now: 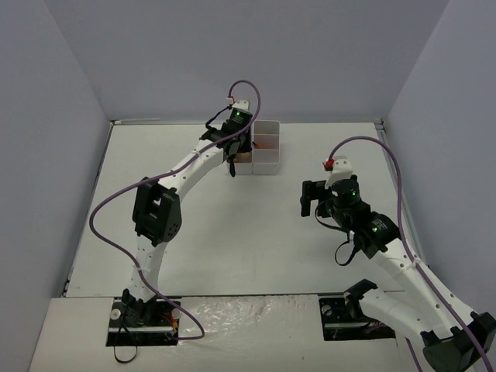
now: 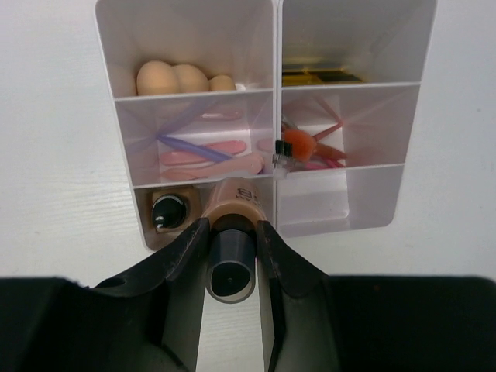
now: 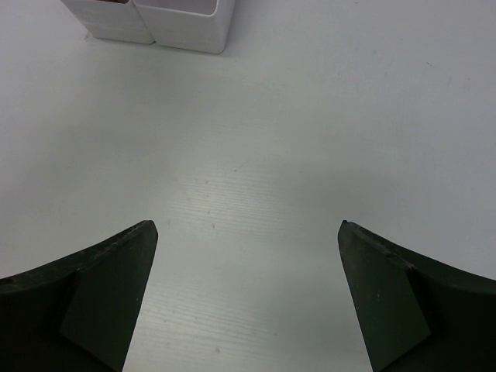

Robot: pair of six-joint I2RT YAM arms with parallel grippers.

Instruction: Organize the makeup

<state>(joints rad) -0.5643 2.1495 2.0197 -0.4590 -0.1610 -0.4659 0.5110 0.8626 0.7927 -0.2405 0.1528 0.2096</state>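
Note:
My left gripper [image 2: 232, 229] is shut on a tan bottle [image 2: 236, 203] by its black cap, holding it at the near-left compartment of the white gridded box [image 2: 364, 198]. A second tan bottle [image 2: 169, 211] stands in that compartment. Peach sponges [image 2: 174, 77] fill the far-left cell. Pink and blue sticks [image 2: 205, 151] lie in the middle-left cell, an orange-tipped brush [image 2: 298, 143] and pink sticks in the middle-right. Black-and-gold tubes [image 2: 322, 76] lie in the far-right cell. In the top view the left gripper [image 1: 232, 159] is at the box [image 1: 266, 147]. My right gripper [image 3: 246, 232] is open and empty over bare table.
The near-right compartment of the box holds nothing. In the right wrist view the box [image 3: 186, 27] stands at the top edge, far from the fingers. The right gripper [image 1: 310, 200] hovers right of the table's middle. Grey walls enclose the table on three sides.

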